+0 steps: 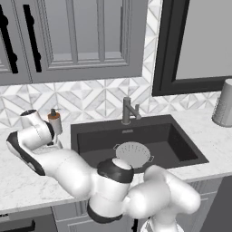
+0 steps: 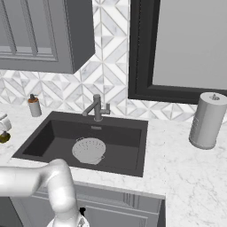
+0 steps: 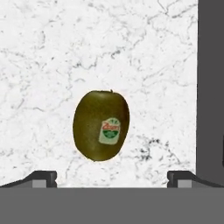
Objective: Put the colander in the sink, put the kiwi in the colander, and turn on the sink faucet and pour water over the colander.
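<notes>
On marble counter (image 3: 131, 43): olive-brown oval kiwi (image 3: 101, 125) w/ green-white sticker; fingers (image 3: 43, 178) wide open, holding nothing.

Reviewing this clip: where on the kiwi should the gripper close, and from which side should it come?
Across the kiwi's narrow middle, coming straight down from above. It lies flat on the marble counter, long axis running away from the hand camera, so its shorter width fits between the open gripper's fingertips, which stand wide either side of it.
</notes>
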